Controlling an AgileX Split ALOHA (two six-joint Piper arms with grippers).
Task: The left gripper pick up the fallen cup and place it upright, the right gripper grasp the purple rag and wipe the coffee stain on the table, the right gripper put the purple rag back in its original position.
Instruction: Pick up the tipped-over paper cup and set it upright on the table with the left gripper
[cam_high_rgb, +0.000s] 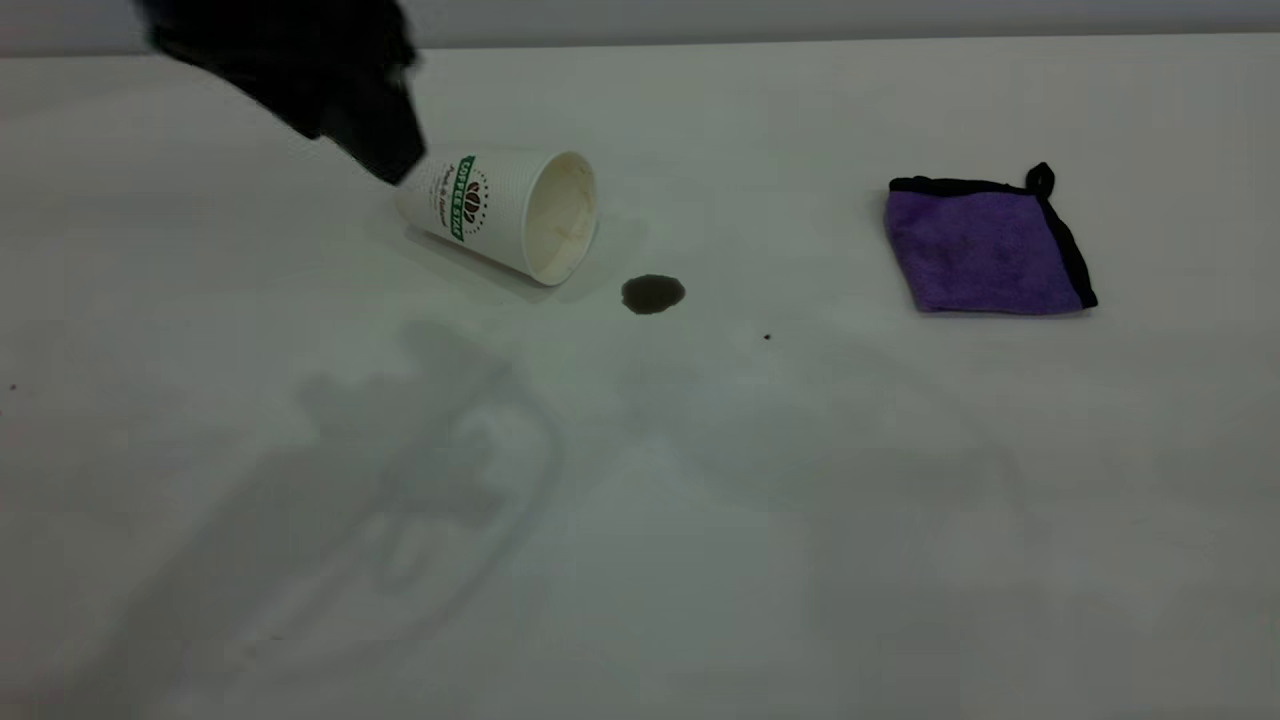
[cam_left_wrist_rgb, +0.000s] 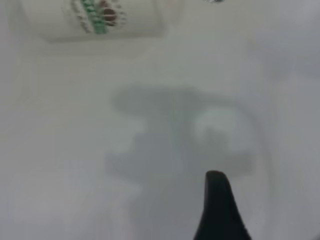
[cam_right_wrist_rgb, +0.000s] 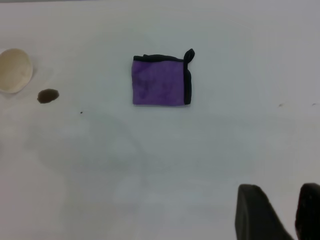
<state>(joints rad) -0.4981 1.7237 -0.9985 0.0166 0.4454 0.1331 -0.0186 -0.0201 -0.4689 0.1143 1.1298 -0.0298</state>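
The white ribbed cup (cam_high_rgb: 500, 212) lies on its side on the table (cam_high_rgb: 640, 520), mouth toward the coffee stain (cam_high_rgb: 653, 293), a dark blot just beside the rim. My left gripper (cam_high_rgb: 395, 165) hangs over bare table in front of the cup at the left. The left wrist view shows one black finger (cam_left_wrist_rgb: 216, 205) over bare table, with the cup (cam_left_wrist_rgb: 95, 20) ahead and nothing held. The purple rag (cam_high_rgb: 985, 250) lies flat at the right. My right gripper (cam_right_wrist_rgb: 280, 210) hovers well short of the rag (cam_right_wrist_rgb: 160, 82), its fingers slightly apart and empty.
A tiny dark speck (cam_high_rgb: 767, 337) sits on the table between the stain and the rag. The table's far edge (cam_high_rgb: 800, 40) runs behind the cup and the rag. Arm shadows fall across the front of the table.
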